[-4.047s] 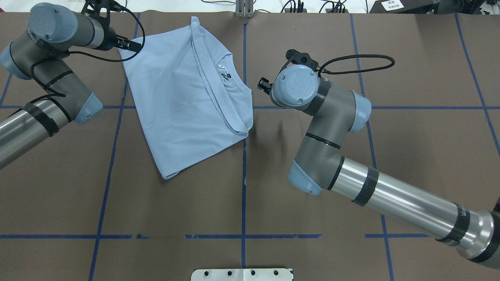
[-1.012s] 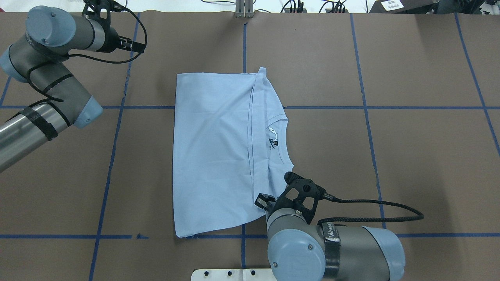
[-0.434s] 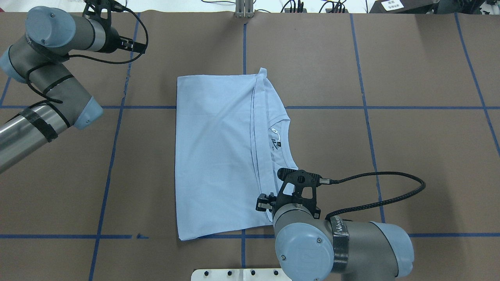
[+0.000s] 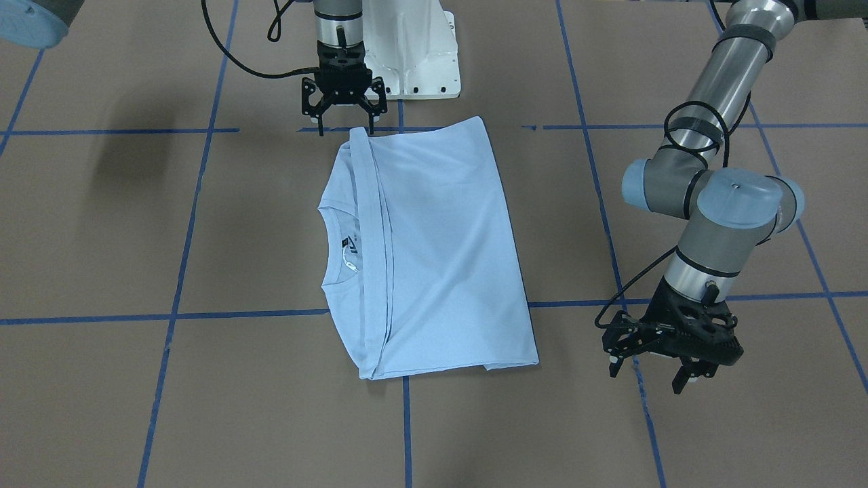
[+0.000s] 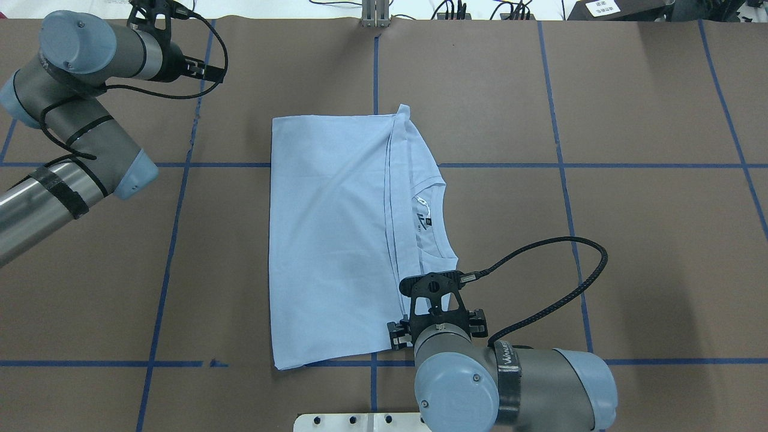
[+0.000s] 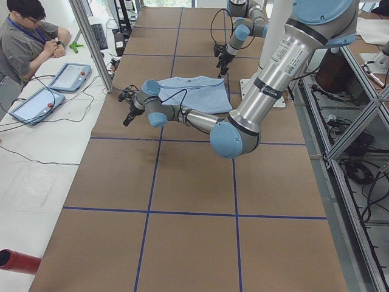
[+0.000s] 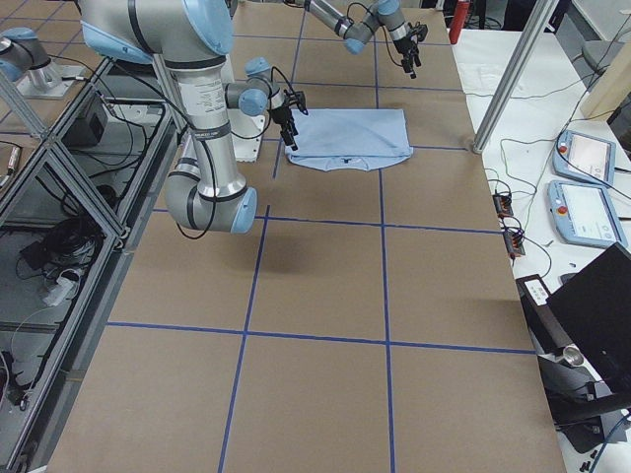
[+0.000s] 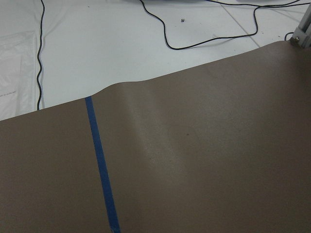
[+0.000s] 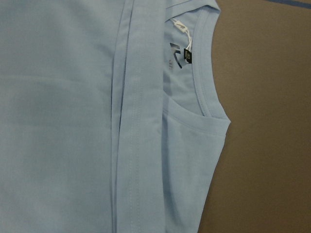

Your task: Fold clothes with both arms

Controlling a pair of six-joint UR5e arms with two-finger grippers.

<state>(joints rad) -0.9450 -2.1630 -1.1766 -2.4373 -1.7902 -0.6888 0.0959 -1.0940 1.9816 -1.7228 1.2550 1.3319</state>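
The light blue T-shirt (image 5: 330,240) lies folded as a flat rectangle at the table's middle, collar (image 5: 433,222) toward the robot's right. In the front-facing view the T-shirt (image 4: 434,251) has its folded edge on the left. The dark neck label (image 9: 187,58) and white tag show in the right wrist view. My right gripper (image 4: 346,129) hangs open just above the shirt's corner nearest the robot, holding nothing; from overhead the right gripper (image 5: 435,328) is mostly hidden by its wrist. My left gripper (image 4: 647,376) stands open and empty over bare table, well clear of the shirt; overhead, the left gripper (image 5: 210,71) sits at the far left.
Blue tape lines (image 5: 375,78) grid the brown table cover. The white pedestal base (image 4: 413,54) stands right behind the right gripper. A metal post (image 5: 375,12) marks the far edge. A person (image 6: 24,36) and tablets (image 6: 70,76) are beyond the far edge.
Since four seconds ago the shirt went from the far left, skewed, to the middle, squared up. The right arm swung to the near edge; lately its wrist turned and drew back. Left arm barely moved.
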